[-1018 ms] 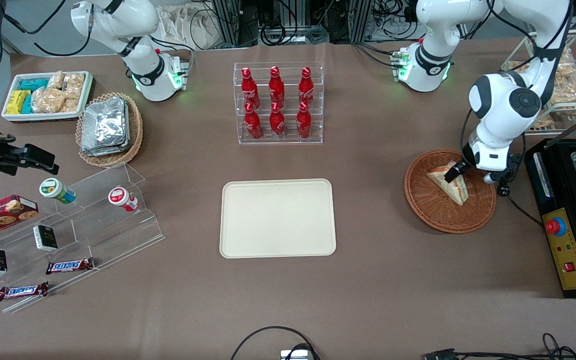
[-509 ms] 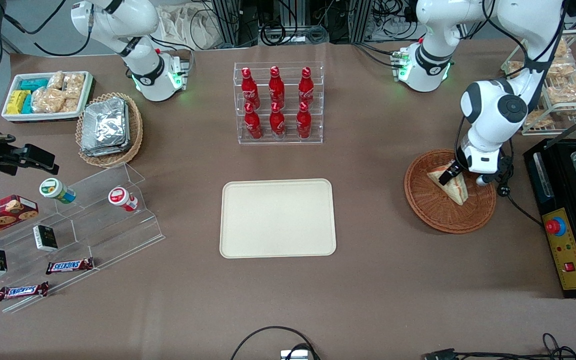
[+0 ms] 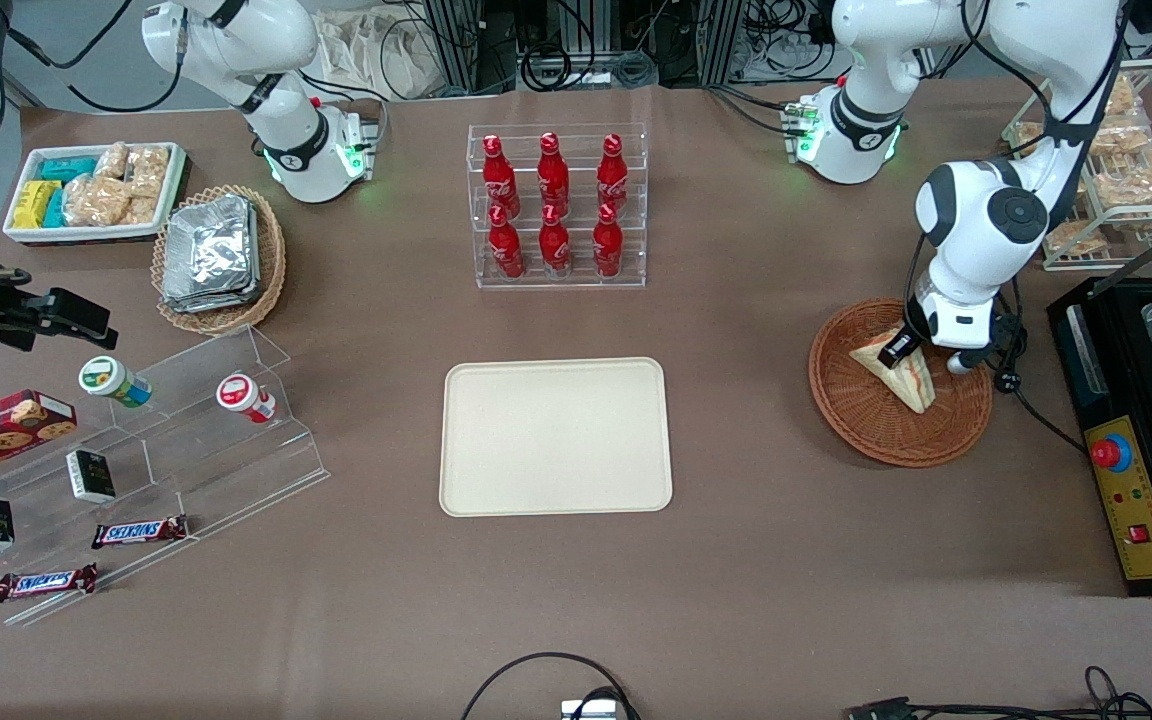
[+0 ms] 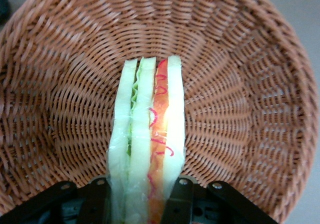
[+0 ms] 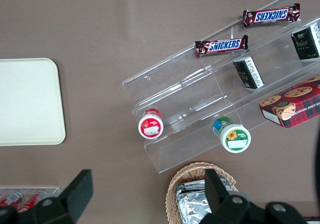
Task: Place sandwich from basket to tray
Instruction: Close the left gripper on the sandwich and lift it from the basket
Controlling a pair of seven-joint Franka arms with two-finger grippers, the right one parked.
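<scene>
Gripper [image 4: 141,196] clamped on the sandwich [image 4: 147,139] inside the basket [image 3: 861,415]: grasp made, lift toward the tray [image 3: 555,436] presumably next.

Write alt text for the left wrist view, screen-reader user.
The gripper is shut on the sandwich, an upright wedge with green and red filling between white bread. The wicker basket fills the view around it.

"SNICKERS" reads on 2 chocolate bars [image 5: 221,45] [image 5: 271,15] on the acrylic shelf [image 5: 200,94].
</scene>
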